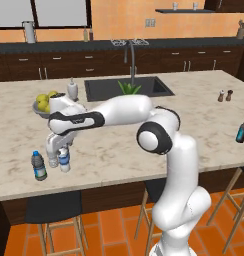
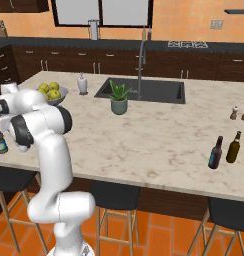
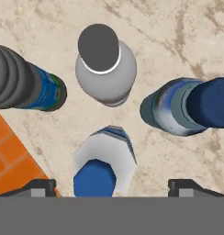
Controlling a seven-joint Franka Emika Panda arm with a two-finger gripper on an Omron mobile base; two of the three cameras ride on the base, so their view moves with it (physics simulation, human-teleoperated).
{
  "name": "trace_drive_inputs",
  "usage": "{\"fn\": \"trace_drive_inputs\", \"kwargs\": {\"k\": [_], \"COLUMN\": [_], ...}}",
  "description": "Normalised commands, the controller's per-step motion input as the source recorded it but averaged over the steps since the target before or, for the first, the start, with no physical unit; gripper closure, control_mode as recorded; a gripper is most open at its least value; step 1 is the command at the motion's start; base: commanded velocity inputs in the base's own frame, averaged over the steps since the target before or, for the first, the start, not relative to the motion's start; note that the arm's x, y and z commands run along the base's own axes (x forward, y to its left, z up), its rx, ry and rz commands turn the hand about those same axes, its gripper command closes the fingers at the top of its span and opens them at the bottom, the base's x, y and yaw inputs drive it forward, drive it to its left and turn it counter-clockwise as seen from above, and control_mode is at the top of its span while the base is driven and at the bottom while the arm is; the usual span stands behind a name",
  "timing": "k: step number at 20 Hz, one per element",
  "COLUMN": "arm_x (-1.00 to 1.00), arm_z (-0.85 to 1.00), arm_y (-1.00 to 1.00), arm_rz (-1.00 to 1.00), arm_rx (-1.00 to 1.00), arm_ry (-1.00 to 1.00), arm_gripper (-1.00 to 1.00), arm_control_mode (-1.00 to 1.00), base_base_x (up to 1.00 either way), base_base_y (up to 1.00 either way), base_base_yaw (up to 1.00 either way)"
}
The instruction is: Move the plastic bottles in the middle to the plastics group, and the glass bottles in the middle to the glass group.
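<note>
Four small bottles stand close together on the marble counter (image 3: 187, 27) in the hand view: a clear bottle with a blue cap and white-blue label (image 3: 103, 166) at lower centre, between the wide-open, empty gripper (image 3: 113, 186) tips; a blue-tinted bottle (image 3: 189, 106) at right; a pale bottle (image 3: 106, 66) at top; and a dark blue-labelled bottle (image 3: 29, 87) at left. The right base view shows two brown glass bottles (image 2: 224, 148) at lower right.
</note>
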Motion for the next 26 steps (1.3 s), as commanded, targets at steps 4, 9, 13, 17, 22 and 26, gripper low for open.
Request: {"fn": "trace_drive_inputs", "kwargs": {"k": [4,9,13,17,22,26], "arm_x": [-0.18,-0.57,-0.72,-0.83,-0.73,-0.68], "arm_z": [0.31,0.19,0.0,0.0,0.09,0.25], "arm_y": [-0.17,-0.65,-0.87,-0.91,-0.77,-0.81], "arm_rz": [0.0,-0.05,-0.08,-0.11,-0.1,-0.11], "arm_rx": [0.0,0.08,0.11,0.04,0.0,0.0], "arm_ry": [0.0,-0.01,-0.03,0.0,0.0,-0.01], "arm_gripper": [-1.0,-1.0,-1.0,-1.0,-1.0,-1.0], "arm_control_mode": [-1.0,-1.0,-1.0,-1.0,-1.0,-1.0], "base_base_x": [0.0,0.0,0.0,0.0,0.0,0.0], "base_base_y": [0.0,0.0,0.0,0.0,0.0,0.0], "base_base_yaw": [0.0,0.0,0.0,0.0,0.0,0.0]}}
